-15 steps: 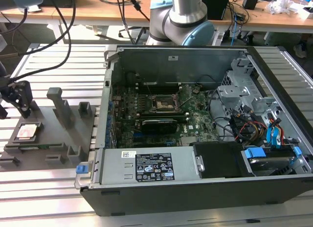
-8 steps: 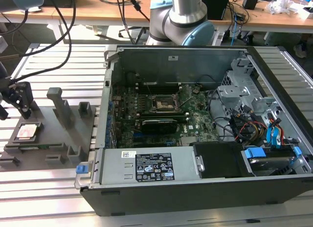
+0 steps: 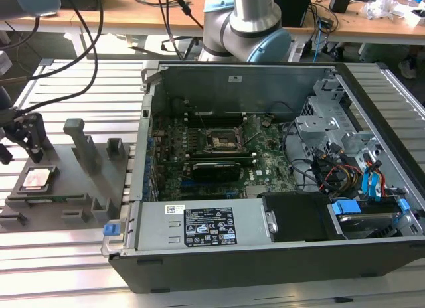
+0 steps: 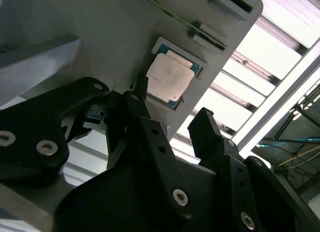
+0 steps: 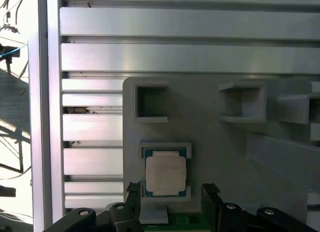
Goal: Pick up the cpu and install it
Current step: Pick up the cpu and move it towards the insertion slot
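the tool (image 5: 171,189) hangs released over the cpu (image 5: 165,174), seated near the tray's (image 5: 215,142) edge; neither pickup nor installation is done.

The cpu (image 5: 165,174) has a pale metal top plate with a soft satin sheen, edged by a thin green board rim. The tray (image 5: 215,137) is smooth, matt grey plastic. The gripper (image 5: 171,188) is black and semi-matt, with bright metal screw heads. The table (image 5: 190,57) slats are brushed aluminium, glaring where lit. The computer case (image 3: 265,265) is dark, matt metal.
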Robot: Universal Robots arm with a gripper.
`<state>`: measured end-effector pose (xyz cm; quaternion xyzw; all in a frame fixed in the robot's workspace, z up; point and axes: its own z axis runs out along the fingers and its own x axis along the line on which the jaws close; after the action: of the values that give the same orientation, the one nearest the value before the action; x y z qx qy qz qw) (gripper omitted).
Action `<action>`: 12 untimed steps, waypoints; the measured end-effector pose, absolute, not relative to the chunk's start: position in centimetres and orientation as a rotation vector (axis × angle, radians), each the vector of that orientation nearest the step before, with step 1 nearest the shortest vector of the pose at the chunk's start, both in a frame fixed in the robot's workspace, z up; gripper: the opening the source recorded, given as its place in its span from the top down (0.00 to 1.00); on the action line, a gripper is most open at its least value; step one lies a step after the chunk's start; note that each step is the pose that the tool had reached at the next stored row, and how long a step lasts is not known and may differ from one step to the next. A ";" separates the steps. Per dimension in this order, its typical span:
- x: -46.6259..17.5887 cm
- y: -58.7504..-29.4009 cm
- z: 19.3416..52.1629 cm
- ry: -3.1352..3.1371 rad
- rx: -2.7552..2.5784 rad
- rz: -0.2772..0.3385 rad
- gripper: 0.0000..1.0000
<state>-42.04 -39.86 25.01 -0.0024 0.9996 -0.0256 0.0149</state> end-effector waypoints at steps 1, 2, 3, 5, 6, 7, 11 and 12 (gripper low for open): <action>-42.0 -39.9 24.9 3.111 -0.007 -0.080 0.40; -42.0 -39.9 24.9 3.111 -0.007 -0.080 0.40; -42.0 -39.9 24.9 3.111 -0.007 -0.080 0.40; -42.0 -39.9 24.7 3.111 -0.007 -0.080 0.40; -42.0 -39.9 24.7 3.111 -0.007 -0.080 0.40; -42.0 -39.9 24.7 3.111 -0.007 -0.080 0.40; -42.0 -39.9 24.5 3.111 -0.007 -0.080 0.40; -42.0 -39.9 24.4 3.111 -0.007 -0.080 0.40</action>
<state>-42.04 -39.86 24.44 -0.0024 0.9996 -0.0256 0.0149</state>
